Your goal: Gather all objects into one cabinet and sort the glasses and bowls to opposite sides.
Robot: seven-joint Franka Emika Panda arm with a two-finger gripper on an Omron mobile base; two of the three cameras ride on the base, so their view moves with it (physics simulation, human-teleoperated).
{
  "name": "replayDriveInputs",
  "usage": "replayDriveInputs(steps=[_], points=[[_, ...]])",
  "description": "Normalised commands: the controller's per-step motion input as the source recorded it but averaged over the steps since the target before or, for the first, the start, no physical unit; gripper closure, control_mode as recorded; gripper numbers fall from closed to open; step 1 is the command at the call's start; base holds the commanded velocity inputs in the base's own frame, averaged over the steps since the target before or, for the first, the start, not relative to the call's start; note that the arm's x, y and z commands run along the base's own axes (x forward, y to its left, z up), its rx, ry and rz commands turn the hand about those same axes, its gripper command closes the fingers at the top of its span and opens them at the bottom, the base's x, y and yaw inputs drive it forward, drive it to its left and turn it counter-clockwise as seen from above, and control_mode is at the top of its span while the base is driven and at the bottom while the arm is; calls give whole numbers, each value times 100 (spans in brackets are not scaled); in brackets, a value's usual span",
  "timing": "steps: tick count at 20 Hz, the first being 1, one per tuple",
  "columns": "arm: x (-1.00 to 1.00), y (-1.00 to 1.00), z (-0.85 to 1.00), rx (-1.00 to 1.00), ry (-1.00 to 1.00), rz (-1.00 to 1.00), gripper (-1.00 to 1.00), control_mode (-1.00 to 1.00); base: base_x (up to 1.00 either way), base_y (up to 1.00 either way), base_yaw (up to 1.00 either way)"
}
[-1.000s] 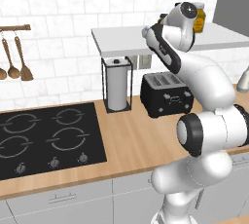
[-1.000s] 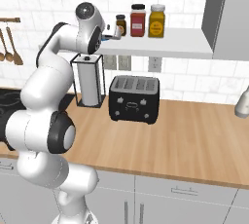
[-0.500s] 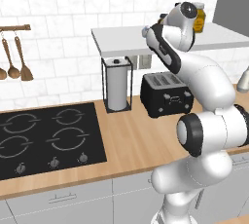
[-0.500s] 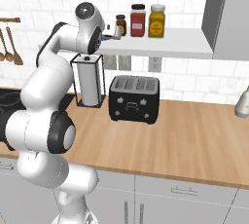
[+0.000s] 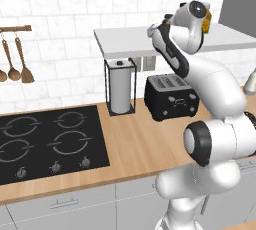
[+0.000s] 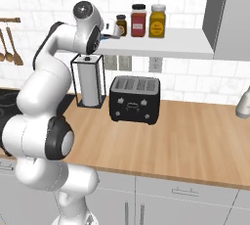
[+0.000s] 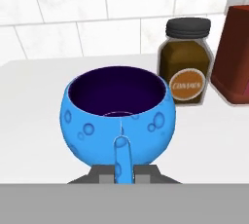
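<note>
Glossy round blue mug [image 7: 118,116], bubble-dimpled, dark inside, between closed fingers [image 7: 121,157].

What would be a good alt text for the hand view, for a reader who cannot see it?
A glossy blue mug with a dark inside sits on a white shelf, with the gripper shut on its handle. Behind it to the right stand a small brown jar and part of a red jar, before white tiles.

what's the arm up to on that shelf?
The gripper is shut on the handle of the small blue mug, which sits on the white tiled-wall shelf. A brown lidded jar stands just beside the mug, with a red jar and a yellow jar further along. The mug does not look lifted yet.
</note>
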Motion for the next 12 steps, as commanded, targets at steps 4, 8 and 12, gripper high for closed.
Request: replayDriveInputs(steps=[4, 8, 12], points=[[-33, 0, 13, 0, 0, 0, 100, -100, 0, 0, 0], [-25, 0, 8, 0, 0, 0, 100, -100, 0, 0, 0], [-19, 0, 4, 0, 0, 1, 100, -100, 0, 0, 0]])
